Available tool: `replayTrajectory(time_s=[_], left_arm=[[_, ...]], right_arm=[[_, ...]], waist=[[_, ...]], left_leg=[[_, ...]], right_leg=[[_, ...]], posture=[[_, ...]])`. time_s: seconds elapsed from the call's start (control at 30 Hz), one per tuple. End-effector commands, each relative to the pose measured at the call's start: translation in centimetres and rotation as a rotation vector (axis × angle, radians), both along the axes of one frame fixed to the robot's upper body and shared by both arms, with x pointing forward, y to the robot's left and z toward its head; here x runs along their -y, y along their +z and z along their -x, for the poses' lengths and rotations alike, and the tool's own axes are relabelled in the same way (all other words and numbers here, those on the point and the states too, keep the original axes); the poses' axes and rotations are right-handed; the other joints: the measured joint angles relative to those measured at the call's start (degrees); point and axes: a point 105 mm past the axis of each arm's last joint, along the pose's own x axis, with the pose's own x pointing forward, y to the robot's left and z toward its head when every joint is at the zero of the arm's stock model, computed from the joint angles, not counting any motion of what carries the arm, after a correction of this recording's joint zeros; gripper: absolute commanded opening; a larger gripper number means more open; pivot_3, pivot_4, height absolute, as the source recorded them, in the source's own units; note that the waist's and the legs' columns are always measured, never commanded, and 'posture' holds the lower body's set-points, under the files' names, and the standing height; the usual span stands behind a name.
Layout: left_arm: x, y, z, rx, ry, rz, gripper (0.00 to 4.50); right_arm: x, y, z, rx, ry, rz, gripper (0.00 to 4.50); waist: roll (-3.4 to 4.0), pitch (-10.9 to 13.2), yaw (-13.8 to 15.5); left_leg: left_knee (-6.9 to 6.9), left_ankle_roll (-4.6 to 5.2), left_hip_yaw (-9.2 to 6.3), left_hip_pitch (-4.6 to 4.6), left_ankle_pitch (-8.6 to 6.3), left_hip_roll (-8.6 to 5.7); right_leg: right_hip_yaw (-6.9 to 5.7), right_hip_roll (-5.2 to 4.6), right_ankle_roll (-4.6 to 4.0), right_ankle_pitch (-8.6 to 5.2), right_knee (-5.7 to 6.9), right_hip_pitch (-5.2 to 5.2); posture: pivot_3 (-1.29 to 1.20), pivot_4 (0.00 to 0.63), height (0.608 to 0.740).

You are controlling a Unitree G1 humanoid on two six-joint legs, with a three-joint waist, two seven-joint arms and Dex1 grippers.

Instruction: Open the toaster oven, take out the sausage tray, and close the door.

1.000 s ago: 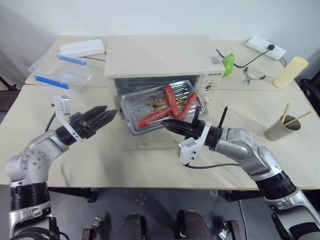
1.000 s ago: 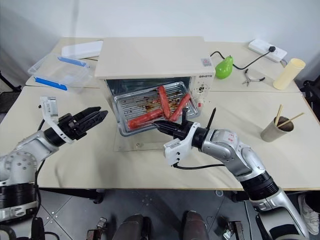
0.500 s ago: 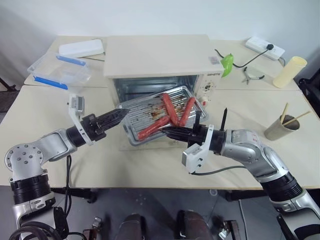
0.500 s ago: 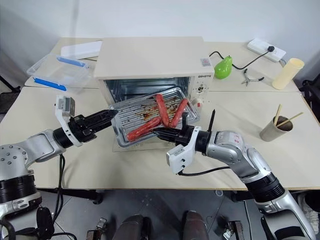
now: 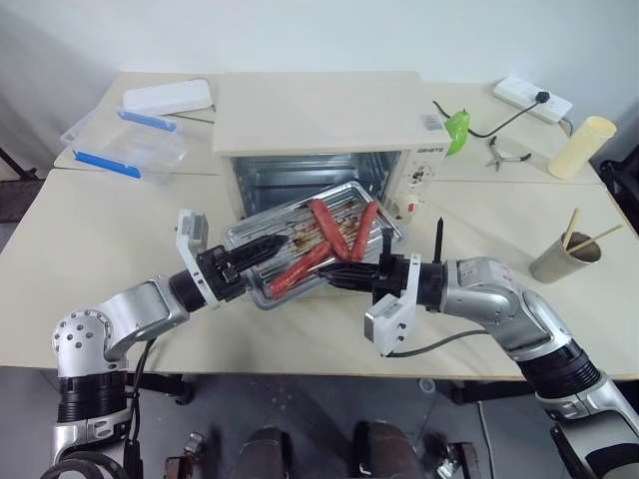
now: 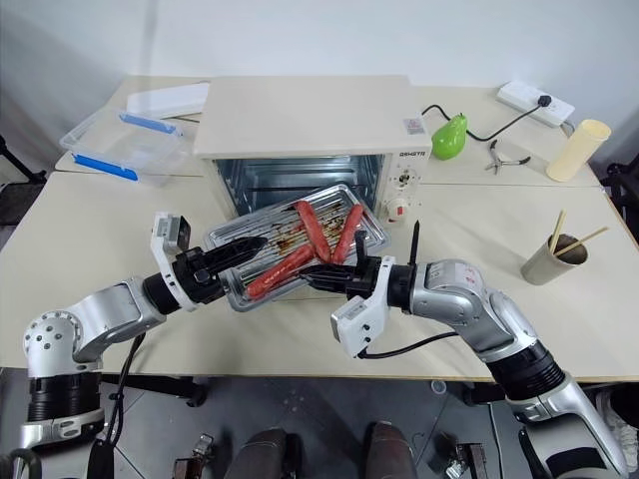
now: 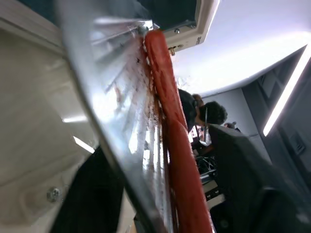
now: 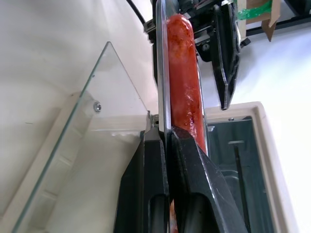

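The cream-white toaster oven (image 5: 319, 115) stands at the back of the table. Its glass door (image 8: 73, 165) lies folded down flat. The silver sausage tray (image 5: 285, 225), carrying three red sausages (image 5: 334, 232), hangs tilted in front of the oven mouth, above the door. My right gripper (image 5: 342, 278) is shut on the tray's front rim, which shows pinched between its fingers (image 8: 155, 160) in the right wrist view. My left gripper (image 5: 260, 257) is at the tray's left edge. One of its fingers lies over the rim and one under it, closing on the tray.
A clear plastic box with blue clips (image 5: 125, 140) and a white lid (image 5: 165, 97) sit at the back left. A green pear (image 5: 457, 128), pliers (image 5: 504, 152), a power strip (image 5: 531, 98), a cream cylinder (image 5: 579, 145) and a cup with chopsticks (image 5: 562, 257) stand on the right.
My left gripper swung right from open table to the tray's left edge, rolled, and is closing on the rim. The tray came further out of the oven, with the right gripper still shut on it.
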Motion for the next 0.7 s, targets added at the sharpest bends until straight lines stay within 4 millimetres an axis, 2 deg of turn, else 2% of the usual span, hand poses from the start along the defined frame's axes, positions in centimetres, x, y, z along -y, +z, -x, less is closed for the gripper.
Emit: replayTrajectory(time_s=[0.03,0.17,0.27,0.37,0.43,0.53,0.6,0.7], left_arm=[[0.1,0.3,0.3,0.002,0.006,0.027,1.34],[-0.2,0.4,0.1,-0.001,0.030,0.054,0.03],[0.0,0.4,0.2,0.000,0.028,0.070,0.01],[0.4,0.4,0.2,-0.005,0.016,0.172,0.01],[0.1,0.6,0.2,-0.001,0.032,0.202,0.00],[-1.2,0.6,0.5,0.016,0.049,0.208,0.00],[-2.5,0.1,1.7,0.028,0.005,0.194,0.00],[-4.1,-0.6,3.1,0.012,-0.040,0.167,0.00]], right_arm=[[-0.2,1.5,0.7,0.039,0.050,-0.029,0.00],[0.1,1.6,0.4,0.031,0.039,-0.031,0.00],[0.3,1.6,0.3,0.007,0.032,-0.028,0.00],[0.6,1.9,0.4,-0.082,0.032,-0.065,0.00],[1.0,2.3,0.4,-0.190,0.020,-0.109,0.59],[1.6,3.0,0.8,-0.239,0.027,-0.138,1.52],[2.5,2.6,2.1,-0.290,0.087,-0.104,2.15],[3.7,2.1,2.6,-0.398,0.093,-0.110,3.15]], waist=[[0.00,0.00,0.05],[0.00,0.00,0.16],[0.00,0.00,0.12],[0.00,0.00,0.24],[-0.01,0.00,0.42],[0.00,0.00,0.44],[0.00,0.00,0.39],[0.00,0.00,0.20]], left_leg=[[0.00,0.01,-0.01,0.00,0.00,-0.03],[0.01,0.02,-0.04,0.01,0.01,-0.06],[0.01,0.02,-0.06,0.01,0.01,-0.08],[0.02,0.02,-0.06,0.01,0.01,-0.09],[0.04,0.02,-0.06,0.00,0.01,-0.10],[0.03,0.02,-0.06,0.01,0.01,-0.12],[0.02,0.02,-0.06,0.01,0.01,-0.13],[-0.10,0.02,-0.03,0.06,0.01,-0.17]], right_leg=[[-0.02,0.01,0.00,0.00,-0.07,0.05],[-0.02,0.03,0.00,0.00,-0.18,0.14],[-0.05,0.06,0.00,0.00,-0.20,0.16],[-0.06,0.06,0.00,0.00,-0.21,0.18],[-0.09,0.06,0.00,0.00,-0.26,0.22],[-0.13,0.09,0.00,0.00,-0.26,0.23],[-0.14,0.10,0.00,0.00,-0.27,0.23],[-0.14,0.11,-0.01,-0.01,-0.28,0.22]], posture=[[0.00,0.150,0.740],[0.00,0.150,0.740],[0.00,0.150,0.740],[0.00,0.150,0.740],[0.00,0.150,0.740],[0.00,0.150,0.740],[0.00,0.150,0.740],[0.00,0.150,0.740]])
